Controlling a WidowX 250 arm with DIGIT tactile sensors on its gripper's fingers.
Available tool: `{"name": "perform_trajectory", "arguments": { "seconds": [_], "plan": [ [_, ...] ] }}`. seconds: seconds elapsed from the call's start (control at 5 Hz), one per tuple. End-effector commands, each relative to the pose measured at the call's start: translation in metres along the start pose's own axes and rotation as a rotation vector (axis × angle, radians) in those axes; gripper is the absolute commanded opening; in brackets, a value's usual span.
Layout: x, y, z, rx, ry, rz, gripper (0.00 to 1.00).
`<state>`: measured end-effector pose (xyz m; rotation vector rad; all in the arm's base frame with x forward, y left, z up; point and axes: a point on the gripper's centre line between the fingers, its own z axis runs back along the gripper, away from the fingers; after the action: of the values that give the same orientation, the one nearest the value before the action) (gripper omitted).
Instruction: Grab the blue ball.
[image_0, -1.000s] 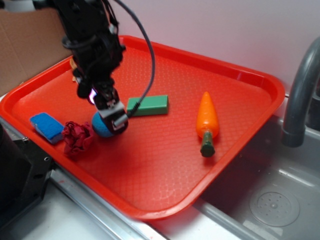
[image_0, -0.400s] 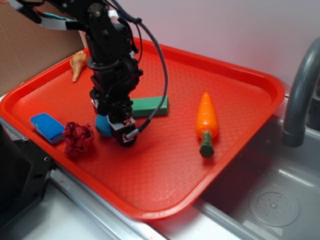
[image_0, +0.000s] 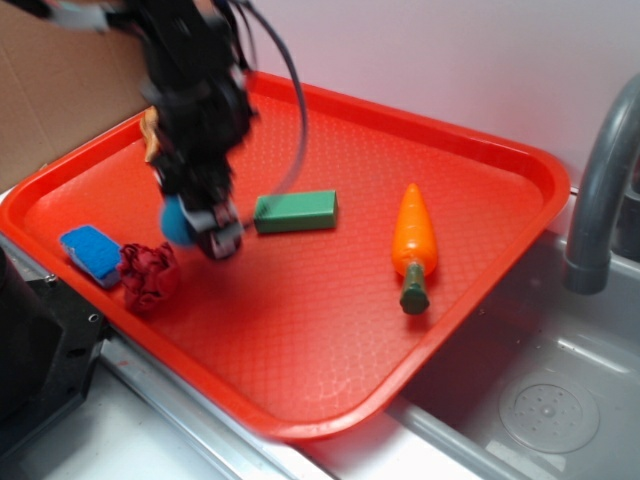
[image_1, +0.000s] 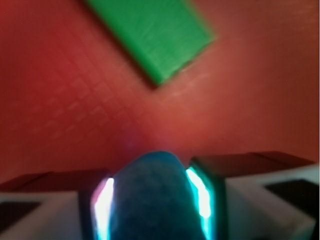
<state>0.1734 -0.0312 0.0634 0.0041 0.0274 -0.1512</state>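
The blue ball is a small teal sphere squeezed between both of my fingers. My gripper is shut on it and holds it a little above the red tray, left of the green block. In the wrist view the ball fills the gap between the two lit pads, and the green block lies ahead on the tray floor. The arm is blurred in the exterior view.
A flat blue sponge and a crumpled red cloth lie at the tray's left edge. A toy carrot lies to the right. A shell peeks out behind the arm. A grey faucet and sink stand at the right.
The gripper closed on the blue ball, then lifted it up and to the left off the tray floor. The other objects stayed in place.
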Motion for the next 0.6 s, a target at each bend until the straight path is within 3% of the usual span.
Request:
{"name": "perform_trajectory", "arguments": {
  "seconds": [0.0, 0.4],
  "plan": [
    [-0.004, 0.039, 0.066, 0.062, -0.132, 0.148, 0.0],
    [0.0, 0.079, 0.09, 0.093, -0.219, 0.254, 0.0]
  ]
}}
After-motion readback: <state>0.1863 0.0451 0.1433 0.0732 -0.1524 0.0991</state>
